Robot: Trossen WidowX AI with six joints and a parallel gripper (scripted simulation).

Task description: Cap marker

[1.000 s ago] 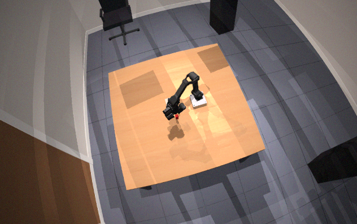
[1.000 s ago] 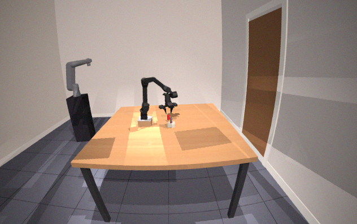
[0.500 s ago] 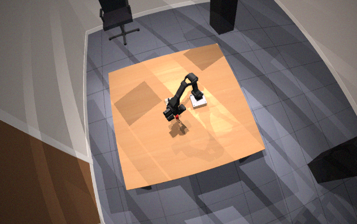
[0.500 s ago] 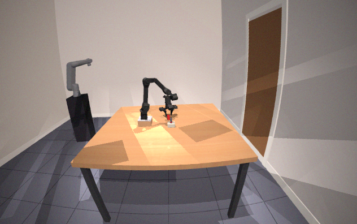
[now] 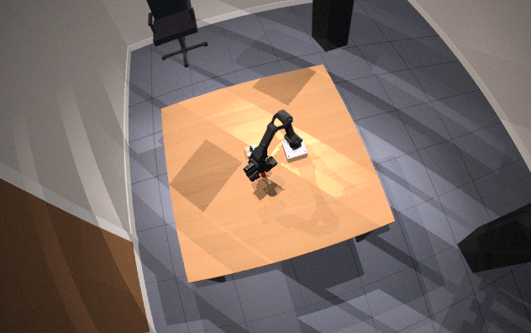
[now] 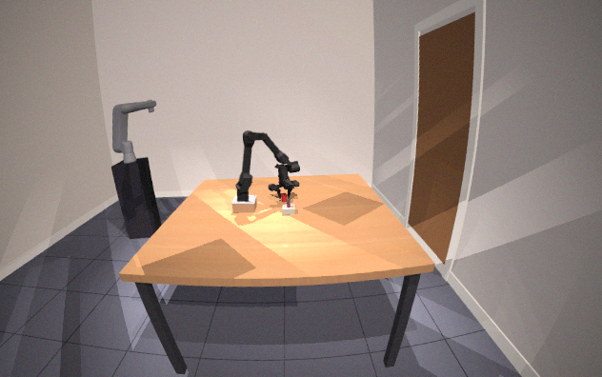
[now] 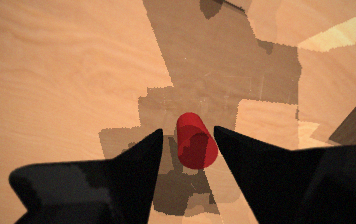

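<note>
The red cap (image 7: 196,141) (image 5: 263,173) stands on the wooden table (image 5: 252,240) (image 6: 286,248). In the wrist view it sits between my two dark fingers. My gripper (image 7: 188,131) (image 5: 262,171) is open, one finger on each side of the cap with gaps showing, low over the table. The white holder block (image 5: 250,150) (image 6: 289,209) with the upright marker (image 6: 286,199) stands just beside my gripper, up and to the left in the top view. In the exterior view the cap and the marker overlap and I cannot tell them apart.
The arm's white base plate (image 5: 295,153) (image 6: 244,205) sits near the table's middle. Off the table are a black office chair (image 5: 172,25), a dark cabinet (image 5: 332,21), a grey arm on a dark stand (image 6: 135,190) and a brown door (image 6: 443,133).
</note>
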